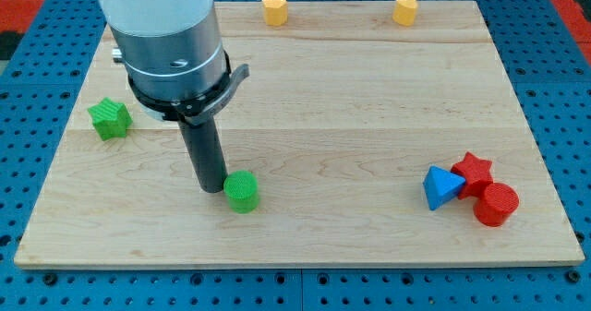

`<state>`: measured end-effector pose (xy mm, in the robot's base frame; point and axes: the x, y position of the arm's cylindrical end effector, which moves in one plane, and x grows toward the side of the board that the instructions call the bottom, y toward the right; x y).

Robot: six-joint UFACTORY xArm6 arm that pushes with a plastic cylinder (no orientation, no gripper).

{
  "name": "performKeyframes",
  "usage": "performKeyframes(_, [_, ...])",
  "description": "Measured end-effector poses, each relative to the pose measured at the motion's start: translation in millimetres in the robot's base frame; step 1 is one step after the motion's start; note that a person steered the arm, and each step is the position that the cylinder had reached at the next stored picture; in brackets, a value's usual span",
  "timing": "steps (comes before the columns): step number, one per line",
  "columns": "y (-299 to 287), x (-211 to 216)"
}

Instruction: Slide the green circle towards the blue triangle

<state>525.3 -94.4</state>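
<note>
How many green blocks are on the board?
2. A green star lies near the view's left edge; a green circle sits lower, just right of my tip. The arm may hide others.

my tip [211, 187] touches the green circle [242, 191] on its right; beyond it bare board runs rightward to the blue triangle [441, 186].

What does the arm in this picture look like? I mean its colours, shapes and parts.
The arm has a wide pale grey cylinder at the top, then a metallic grey ring and a black collar with a small grey tab. Below it hangs a straight dark round rod ending at my tip. No cables or markings are visible.
</note>
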Motion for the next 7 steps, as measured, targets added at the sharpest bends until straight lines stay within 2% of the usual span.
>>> performKeyframes(1, [-11, 12])
performKeyframes(2, [7, 28])
performKeyframes(3, [57, 25])
performKeyframes(4, [77, 19])
performKeyframes(5, [25, 17])
performKeyframes(6, [21, 4])
performKeyframes(7, [55, -13])
